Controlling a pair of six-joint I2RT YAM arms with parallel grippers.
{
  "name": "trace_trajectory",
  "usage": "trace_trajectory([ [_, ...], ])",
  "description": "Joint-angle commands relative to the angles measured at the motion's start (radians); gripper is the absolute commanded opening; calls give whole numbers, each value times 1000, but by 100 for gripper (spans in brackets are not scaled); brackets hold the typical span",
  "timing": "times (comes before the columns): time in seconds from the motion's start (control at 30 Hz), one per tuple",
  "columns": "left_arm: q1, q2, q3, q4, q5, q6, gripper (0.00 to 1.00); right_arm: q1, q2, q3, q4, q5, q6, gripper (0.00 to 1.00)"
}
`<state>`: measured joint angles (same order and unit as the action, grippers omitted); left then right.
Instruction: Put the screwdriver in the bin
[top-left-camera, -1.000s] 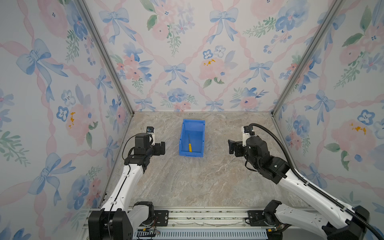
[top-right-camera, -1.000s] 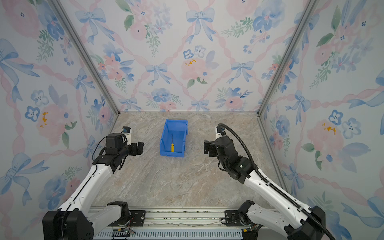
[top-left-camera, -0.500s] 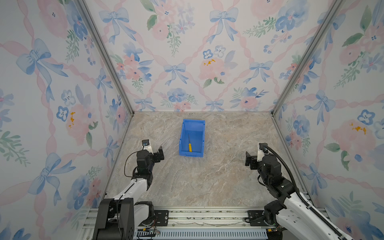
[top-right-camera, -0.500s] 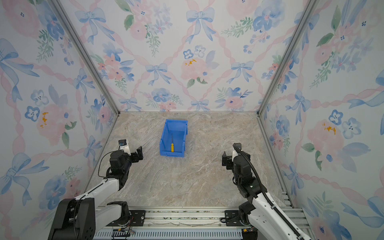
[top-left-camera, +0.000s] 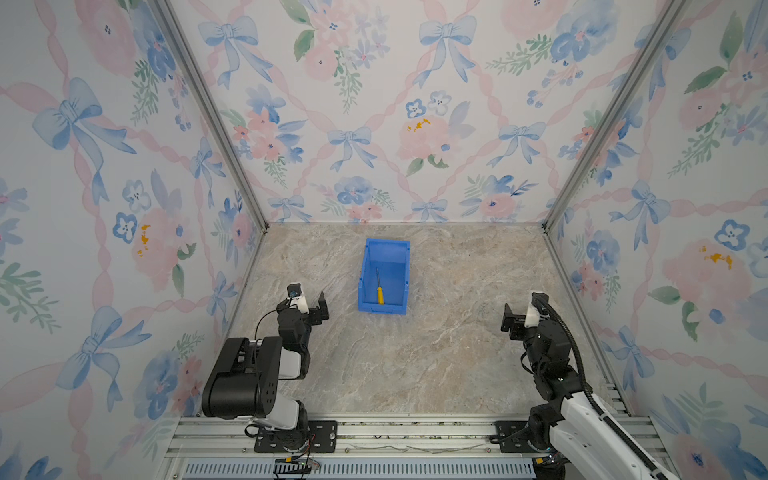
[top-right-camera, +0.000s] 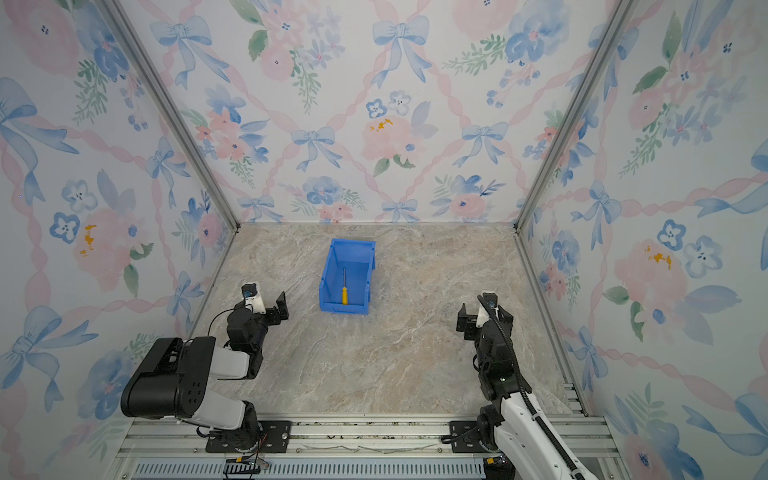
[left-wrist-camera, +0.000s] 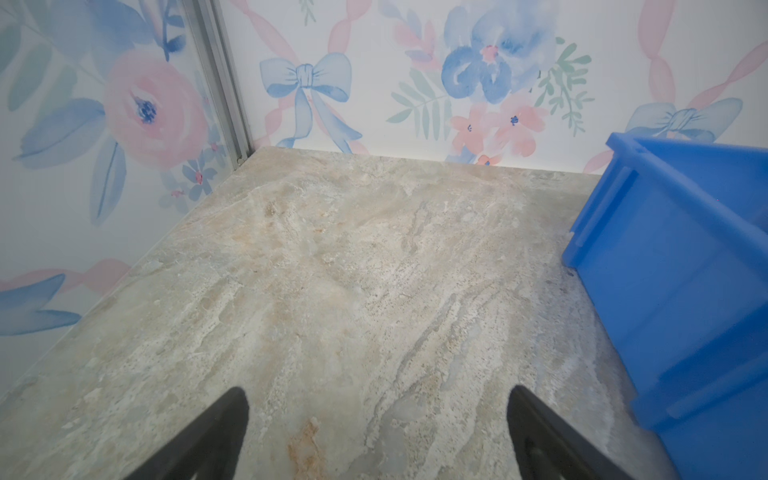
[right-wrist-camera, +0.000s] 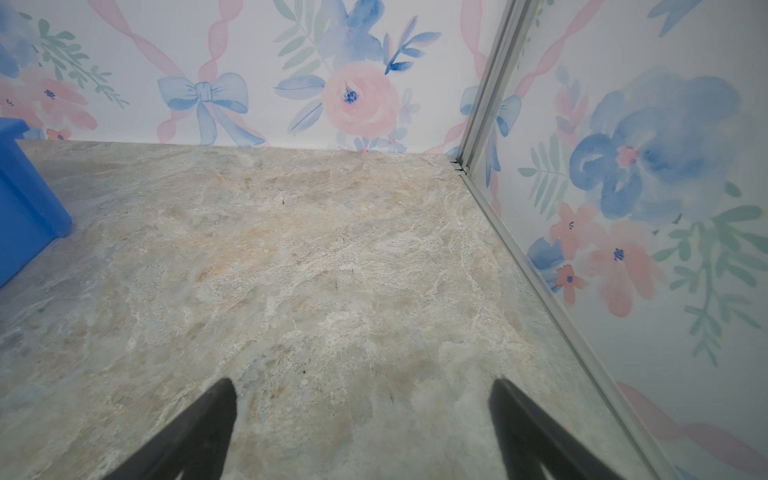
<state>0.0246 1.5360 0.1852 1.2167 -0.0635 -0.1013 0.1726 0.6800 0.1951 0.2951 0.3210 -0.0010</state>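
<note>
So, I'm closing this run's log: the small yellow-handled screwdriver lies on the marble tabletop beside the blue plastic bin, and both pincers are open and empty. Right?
Not quite. Both top views show the small yellow-handled screwdriver lying inside the blue rectangular plastic bin, on its floor, not beside it. The left pincer and right pincer are open and empty, as you said.

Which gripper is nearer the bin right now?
Left. In a top view the left gripper is just off the near-left corner of the bin, apart from it, jaws open. The right gripper is farther off on the bin's other side, near the side wall, also open.
</note>
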Motion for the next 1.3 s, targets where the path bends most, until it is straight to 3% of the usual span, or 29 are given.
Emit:
trace_trajectory([
  [0.0,-8,23,-31,150,14,27,98,-49,45,-30,168,-42,12,97],
  [0.2,-9,23,-32,151,12,27,98,-129,298,-23,397,-157,38,97],
  [0.37,-10,27,-25,141,7,29,98,-134,521,10,597,-192,46,97],
  [0.6,-12,28,-11,117,8,31,98,-140,686,72,676,-242,14,97],
  [0.73,-12,28,-3,102,12,32,98,-146,723,97,671,-266,10,97],
  [0.97,-17,30,37,31,41,48,98,-147,777,221,486,-299,-2,97],
  [1.27,-22,30,44,18,42,54,98,-152,846,229,528,-285,13,97],
])
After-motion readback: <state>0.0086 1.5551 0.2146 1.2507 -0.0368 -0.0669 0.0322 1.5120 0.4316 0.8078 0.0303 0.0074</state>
